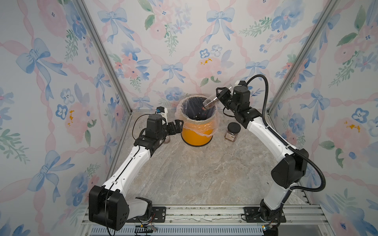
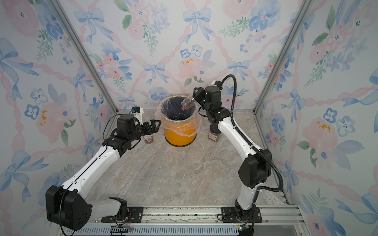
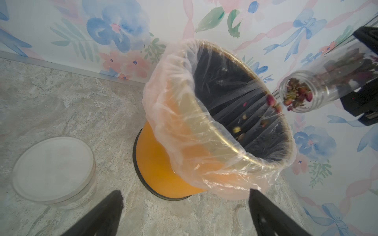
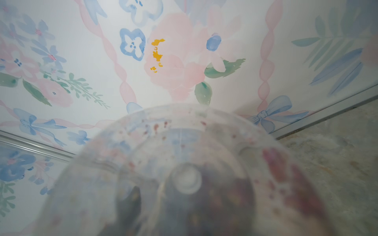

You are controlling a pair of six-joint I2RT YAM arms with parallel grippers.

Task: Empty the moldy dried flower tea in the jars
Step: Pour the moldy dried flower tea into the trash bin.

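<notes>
My right gripper (image 1: pixel 220 97) is shut on the tall slim jar (image 1: pixel 210 103), which is tilted mouth-down over the orange bin (image 1: pixel 197 133). The jar has no lid on. Reddish-brown moldy dried flower tea (image 3: pixel 297 96) sits at its mouth, and loose bits (image 3: pixel 272 101) are falling into the bin. The jar's clear bottom (image 4: pixel 184 173) fills the right wrist view and hides the fingers there. My left gripper (image 1: pixel 177 125) stands open and empty just left of the bin. The round jar with a white lid (image 3: pixel 53 169) stands on the table under the left wrist. The squarish jar with a black lid (image 1: pixel 233 131) stands right of the bin.
The bin's plastic liner (image 3: pixel 163 98) is folded over its rim. A small translucent lid (image 3: pixel 243 217) lies flat on the table near the bin's foot. Flowered walls close in the back and both sides. The marble tabletop (image 1: pixel 194 179) stretches in front of the bin.
</notes>
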